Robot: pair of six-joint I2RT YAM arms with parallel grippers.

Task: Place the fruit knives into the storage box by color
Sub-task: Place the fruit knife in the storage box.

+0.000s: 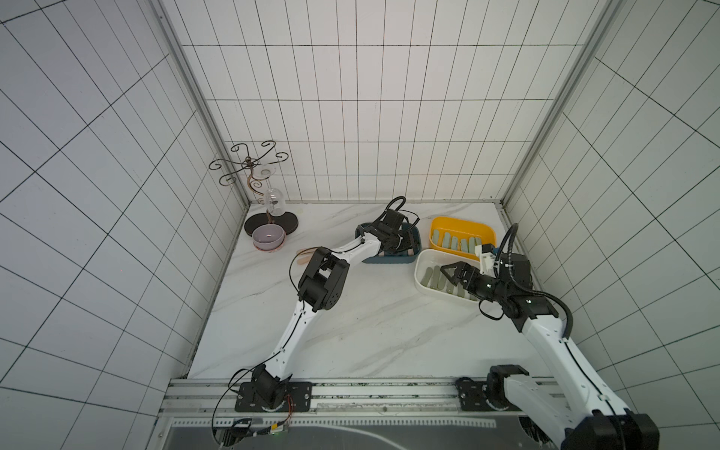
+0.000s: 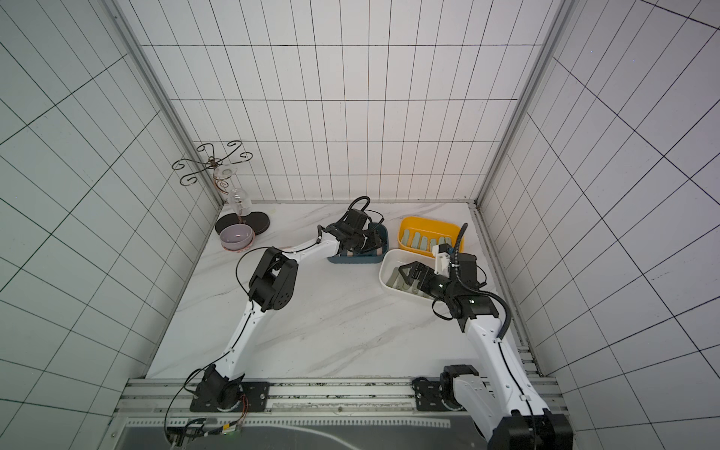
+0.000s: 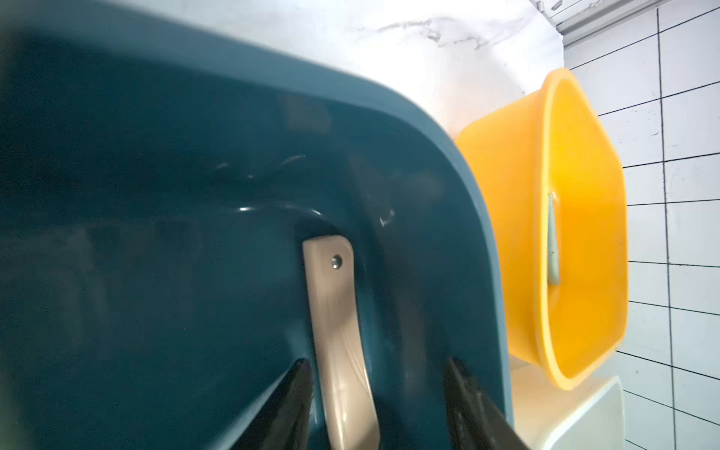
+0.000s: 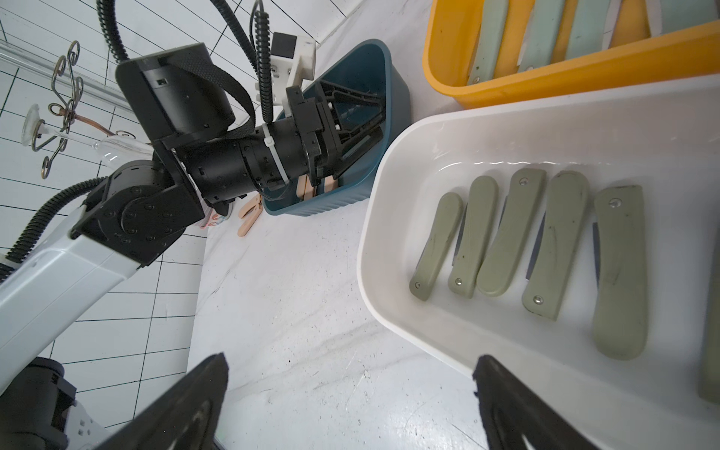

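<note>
My left gripper (image 3: 378,364) reaches down inside the dark blue storage box (image 3: 195,156). Its jaws stand apart. A peach-pink fruit knife (image 3: 335,311) lies on the box floor between them, close against one finger, with a gap to the other. More peach knives (image 4: 307,189) show in that box, and two lie loose on the table (image 4: 249,218) beside it. My right gripper (image 4: 350,360) hangs open and empty over the near rim of the white box (image 4: 374,218), which holds several olive knives (image 4: 510,233). The yellow box (image 4: 545,83) holds mint knives (image 4: 541,35).
The three boxes cluster at the back right: blue (image 1: 389,262), yellow (image 1: 459,224), white (image 1: 419,269). A wire glass rack (image 1: 269,195) with a hanging wine glass and a lilac bowl (image 1: 268,236) stand at the back left. Tiled walls close in three sides.
</note>
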